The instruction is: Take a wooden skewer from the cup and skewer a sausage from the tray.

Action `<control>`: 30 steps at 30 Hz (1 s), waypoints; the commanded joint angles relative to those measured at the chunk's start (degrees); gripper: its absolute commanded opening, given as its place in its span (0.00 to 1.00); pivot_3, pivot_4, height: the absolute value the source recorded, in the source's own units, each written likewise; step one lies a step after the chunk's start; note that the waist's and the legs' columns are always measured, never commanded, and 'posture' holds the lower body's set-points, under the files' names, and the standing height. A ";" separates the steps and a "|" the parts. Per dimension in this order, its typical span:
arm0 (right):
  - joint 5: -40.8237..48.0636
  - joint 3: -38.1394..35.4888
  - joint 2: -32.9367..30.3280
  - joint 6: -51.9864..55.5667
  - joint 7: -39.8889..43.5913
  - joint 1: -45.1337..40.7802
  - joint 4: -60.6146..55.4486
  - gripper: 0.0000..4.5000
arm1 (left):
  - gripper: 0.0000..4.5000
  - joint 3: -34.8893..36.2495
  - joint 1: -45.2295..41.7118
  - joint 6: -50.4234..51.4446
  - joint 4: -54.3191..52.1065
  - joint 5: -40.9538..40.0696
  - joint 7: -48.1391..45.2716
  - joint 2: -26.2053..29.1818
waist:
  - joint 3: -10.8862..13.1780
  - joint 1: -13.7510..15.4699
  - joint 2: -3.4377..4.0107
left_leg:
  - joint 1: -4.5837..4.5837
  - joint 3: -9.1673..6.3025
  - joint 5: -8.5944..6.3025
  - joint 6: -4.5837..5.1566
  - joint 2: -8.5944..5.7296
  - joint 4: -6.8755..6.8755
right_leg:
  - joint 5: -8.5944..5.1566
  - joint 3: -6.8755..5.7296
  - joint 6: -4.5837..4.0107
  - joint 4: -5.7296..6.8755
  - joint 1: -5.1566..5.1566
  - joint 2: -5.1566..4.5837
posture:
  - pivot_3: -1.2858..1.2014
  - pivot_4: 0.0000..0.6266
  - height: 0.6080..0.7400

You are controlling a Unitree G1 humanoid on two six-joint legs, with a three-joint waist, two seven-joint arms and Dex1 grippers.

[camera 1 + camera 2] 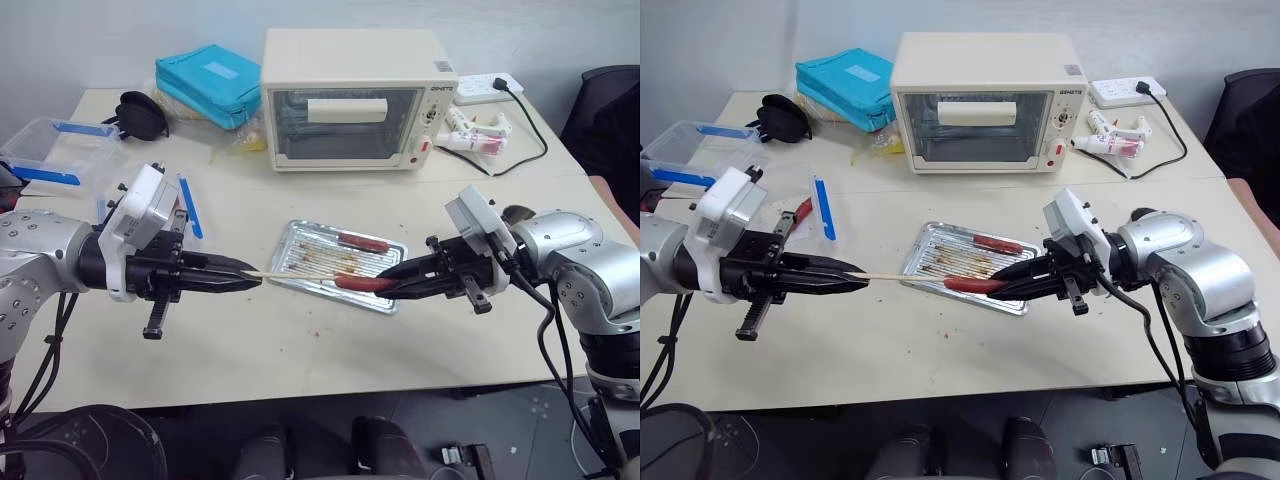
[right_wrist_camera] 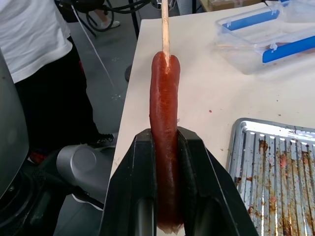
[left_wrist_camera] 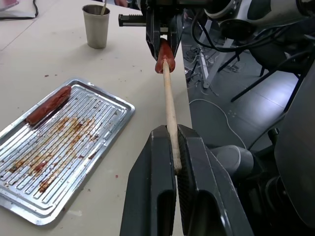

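- Already, in the left eye view, the left gripper (image 1: 245, 279) is clamped on the skewer (image 1: 262, 275), which points toward 3 o'clock at the sausage (image 1: 364, 283) pinched in the right gripper (image 1: 388, 284). Both hover over the tray (image 1: 300, 240), where a second sausage (image 1: 363, 242) lies near its 1 o'clock corner. So fetching the stick looks done, and lifting a sausage too.
- Over in the right eye view, stick and sausage line up end to end above the tray's near edge, at about 6 o'clock of the toaster oven (image 1: 980, 100).
- From the left wrist view, the stick runs out of the closed fingers (image 3: 157, 182) toward 12 o'clock and its tip meets the sausage's end; the cup (image 3: 96, 25) stands at 11 o'clock with another stick in it.
- From the right wrist view, the fingers (image 2: 133, 196) squeeze the sausage's lower half, and the stick enters its top end at 12 o'clock. How deep it goes I cannot tell; I judge the piercing begun, with pushing through left.
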 commanded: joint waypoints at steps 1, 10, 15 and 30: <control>1.39 1.17 2.21 -3.13 0.90 -2.05 -5.35 0.06 | 0.00 -2.50 -0.84 -0.63 -1.70 0.45 -0.52 -0.82 | 0.00 0.00 0.00 | 0.00 0.00 0.00 0.00 0.00 0.00 | 0.00 0.00 0.00 0.00 0.00 0.00 | 0.52 0.24 1.00; 0.02 1.73 3.34 -4.02 1.46 -2.58 -5.24 0.06 | 0.00 -3.72 -1.87 -0.63 -1.37 1.62 -1.32 -1.79 | 0.00 0.01 0.00 | 0.00 0.00 0.00 0.00 0.00 0.02 | 0.00 0.00 0.00 0.01 0.00 0.00 | 0.52 0.24 1.00; -0.42 1.71 3.91 -4.36 1.30 -2.87 -5.07 0.06 | 0.00 -4.21 -2.24 -0.73 -1.13 2.45 -1.82 -2.26 | 0.00 0.00 0.00 | 0.00 0.00 0.00 0.00 0.00 0.02 | 0.00 0.00 0.00 0.01 0.00 0.01 | 0.52 0.24 1.00; -2.05 1.55 3.53 -4.69 1.39 -2.30 -4.12 0.42 | 0.00 -1.39 1.11 -1.80 -1.67 4.28 1.04 -3.49 | 0.00 -0.03 0.00 | -0.01 -0.02 0.00 0.00 0.02 0.06 | 0.00 0.01 0.00 0.06 -0.01 0.01 | 0.52 0.24 1.00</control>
